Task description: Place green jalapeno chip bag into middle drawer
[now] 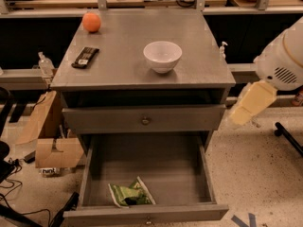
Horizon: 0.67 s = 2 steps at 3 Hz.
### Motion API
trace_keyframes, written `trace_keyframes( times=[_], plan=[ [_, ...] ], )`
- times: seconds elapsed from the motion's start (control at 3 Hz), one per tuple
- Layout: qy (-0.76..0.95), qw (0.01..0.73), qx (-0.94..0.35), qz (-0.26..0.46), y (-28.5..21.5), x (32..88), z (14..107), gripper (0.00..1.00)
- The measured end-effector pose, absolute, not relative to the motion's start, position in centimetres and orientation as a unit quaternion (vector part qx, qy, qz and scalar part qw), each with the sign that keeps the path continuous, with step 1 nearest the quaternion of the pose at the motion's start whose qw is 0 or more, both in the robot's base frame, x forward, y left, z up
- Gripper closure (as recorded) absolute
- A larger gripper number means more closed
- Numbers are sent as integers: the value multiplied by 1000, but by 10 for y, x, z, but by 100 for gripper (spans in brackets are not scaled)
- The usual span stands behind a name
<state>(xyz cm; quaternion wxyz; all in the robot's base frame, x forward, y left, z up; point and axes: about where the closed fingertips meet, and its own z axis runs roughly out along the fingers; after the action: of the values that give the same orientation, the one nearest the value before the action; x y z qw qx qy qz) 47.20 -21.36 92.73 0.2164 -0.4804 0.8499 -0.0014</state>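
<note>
The green jalapeno chip bag lies crumpled in the front left part of the open drawer, the one pulled out below a closed drawer of the grey cabinet. My arm comes in from the right edge, a white housing with a cream part below it. My gripper is at the lower end of that cream part, beside the cabinet's right side and higher than its top. It is well away from the bag and holds nothing that I can see.
On the cabinet top stand a white bowl, an orange and a black snack bar. Cardboard boxes and cables lie on the floor to the left. A black leg is on the floor to the right.
</note>
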Motion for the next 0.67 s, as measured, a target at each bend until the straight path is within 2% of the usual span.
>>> trace_keyframes(
  times=[0.33,0.67],
  plan=[
    [893,253,-368,55,-198,509,867,0],
    [909,263,-315,80,-171,537,838,0]
  ],
)
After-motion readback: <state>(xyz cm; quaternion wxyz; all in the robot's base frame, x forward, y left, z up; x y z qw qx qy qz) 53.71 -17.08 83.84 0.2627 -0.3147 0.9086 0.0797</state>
